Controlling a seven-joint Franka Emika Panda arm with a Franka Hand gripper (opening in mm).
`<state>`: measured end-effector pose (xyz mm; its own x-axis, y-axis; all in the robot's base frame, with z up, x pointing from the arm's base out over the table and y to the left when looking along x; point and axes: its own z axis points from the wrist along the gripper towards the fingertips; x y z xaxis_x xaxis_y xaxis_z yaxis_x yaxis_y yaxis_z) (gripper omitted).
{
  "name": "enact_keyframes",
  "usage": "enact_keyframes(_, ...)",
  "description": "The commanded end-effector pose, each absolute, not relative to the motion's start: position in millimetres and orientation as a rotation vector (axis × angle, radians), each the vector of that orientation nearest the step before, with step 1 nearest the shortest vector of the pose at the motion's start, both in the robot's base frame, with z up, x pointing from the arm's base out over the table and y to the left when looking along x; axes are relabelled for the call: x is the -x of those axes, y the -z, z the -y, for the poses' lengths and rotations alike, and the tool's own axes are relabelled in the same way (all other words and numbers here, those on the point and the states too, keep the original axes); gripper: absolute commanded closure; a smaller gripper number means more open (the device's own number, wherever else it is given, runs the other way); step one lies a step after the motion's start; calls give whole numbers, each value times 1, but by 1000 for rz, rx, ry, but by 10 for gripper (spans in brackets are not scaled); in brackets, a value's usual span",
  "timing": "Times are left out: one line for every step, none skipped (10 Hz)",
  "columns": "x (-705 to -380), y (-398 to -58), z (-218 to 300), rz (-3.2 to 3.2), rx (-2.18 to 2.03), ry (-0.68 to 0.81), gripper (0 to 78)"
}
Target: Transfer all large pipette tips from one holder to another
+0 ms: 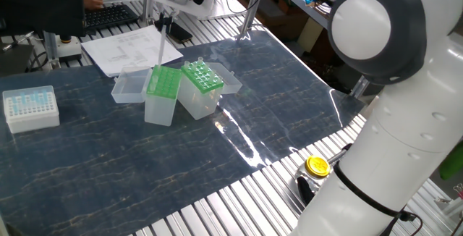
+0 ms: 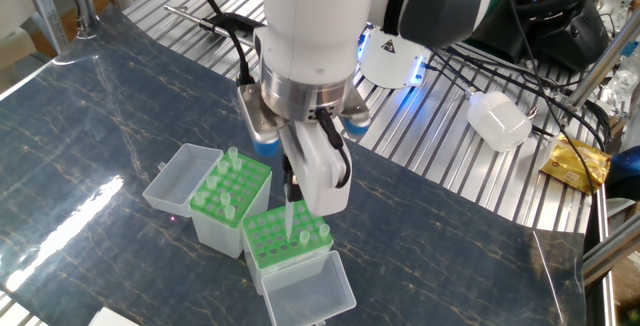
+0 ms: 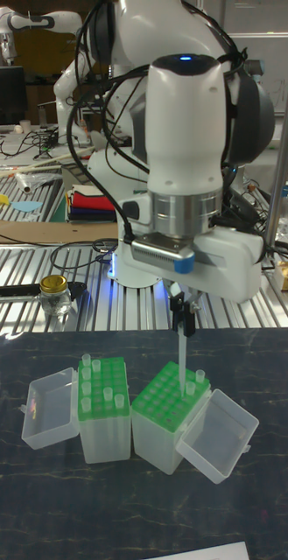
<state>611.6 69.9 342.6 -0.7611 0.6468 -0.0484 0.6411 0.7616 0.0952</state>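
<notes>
My gripper [image 3: 182, 320] is shut on one of the large pipette tips [image 3: 181, 356], a long whitish cone hanging straight down. It hangs over one of the two green-topped boxes [image 3: 167, 411], the other holder, its point close to the rack top. Two tips stand in that rack. The holder [image 3: 103, 404] beside it carries several tips. In the other fixed view the held tip [image 2: 290, 218] hangs over the same box [image 2: 284, 243], with the second box [image 2: 226, 200] beside it. In one fixed view the gripper [image 1: 166, 23] is above the same box [image 1: 161, 93].
Both boxes have clear lids swung open on the mat [image 2: 304, 291] [image 2: 178, 180]. A white box of pale-blue tips [image 1: 30, 108] sits far left, papers [image 1: 134, 48] behind. A yellow-lidded jar [image 1: 317, 166] stands on the slatted edge by the arm's base.
</notes>
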Motion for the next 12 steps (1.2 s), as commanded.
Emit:
enact_keyframes(-613,-343,-70,-2875,-1043,-117,751)
enact_keyframes(-614,-342,-69,-2878,-1040,-124,751)
enact_keyframes(-615,-341,-68,-2879,-1039,-132,751)
enact_keyframes(-614,-340,-67,-2879,-1037,-131,751)
enact_keyframes(-614,-339,-67,-2875,-1034,-131,751)
enact_keyframes(-614,-338,-66,-2876,-1031,-132,751)
enact_keyframes(-614,-336,-65,-2877,-1026,-132,751)
enact_keyframes(-614,-335,-64,-2876,-1023,-133,751)
enact_keyframes(-613,-332,-64,-2873,-1021,-135,751)
enact_keyframes(-612,-330,-64,-2870,-1020,-136,751)
enact_keyframes(-612,-329,-64,-2868,-1023,-138,751)
enact_keyframes(-612,-328,-64,-2867,-1024,-138,751)
